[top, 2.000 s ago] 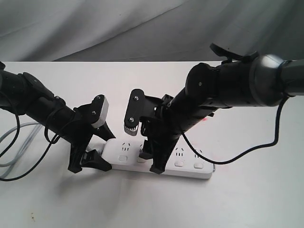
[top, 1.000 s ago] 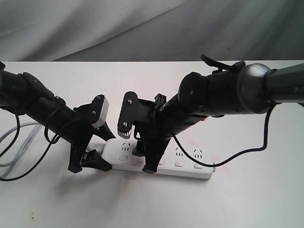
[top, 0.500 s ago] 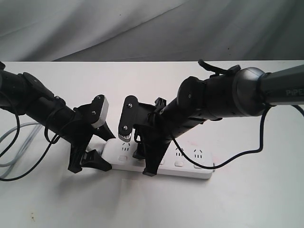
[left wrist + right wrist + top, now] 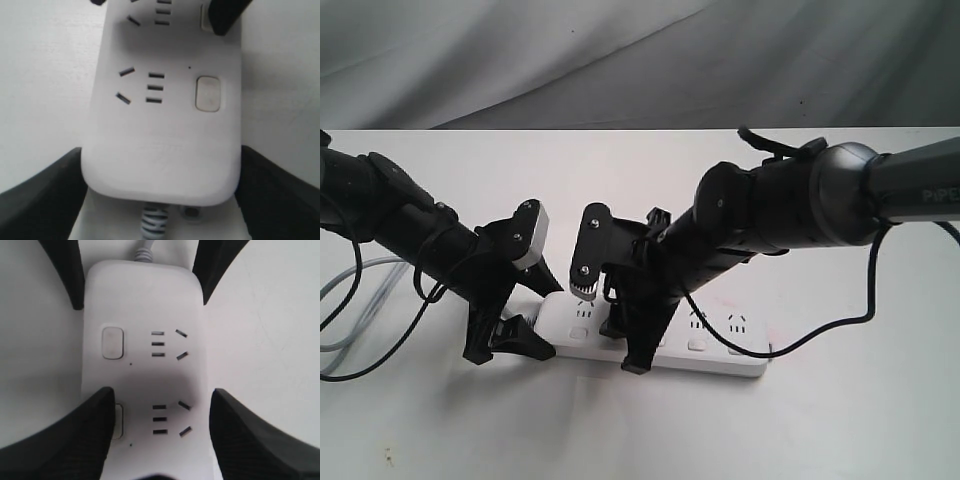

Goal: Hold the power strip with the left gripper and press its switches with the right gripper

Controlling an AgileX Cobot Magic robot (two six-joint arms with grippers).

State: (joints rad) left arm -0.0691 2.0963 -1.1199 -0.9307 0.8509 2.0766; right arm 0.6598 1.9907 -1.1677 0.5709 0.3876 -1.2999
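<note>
The white power strip (image 4: 705, 347) lies flat on the table, its grey cord (image 4: 348, 290) running off to the left. My left gripper (image 4: 550, 320) is shut on its cord end; in the left wrist view both black fingers (image 4: 42, 192) press the sides of the power strip (image 4: 160, 135). My right gripper (image 4: 622, 343) stands open astride the strip at the second socket set. One of its fingers (image 4: 65, 440) covers part of the second switch (image 4: 118, 421); the other hangs just off the far side. The first switch (image 4: 112, 343) shows uncovered, as do two switches (image 4: 697, 344) further right.
A black cable (image 4: 820, 325) loops from the right arm down beside the strip's right end. Loose black cables (image 4: 350, 355) trail from the left arm on the white table (image 4: 650, 440). Grey cloth (image 4: 620, 60) hangs behind the far edge.
Over two seconds the right gripper slid left along the strip and sank lower, from the middle sockets to the second switch. The left gripper and strip stayed put.
</note>
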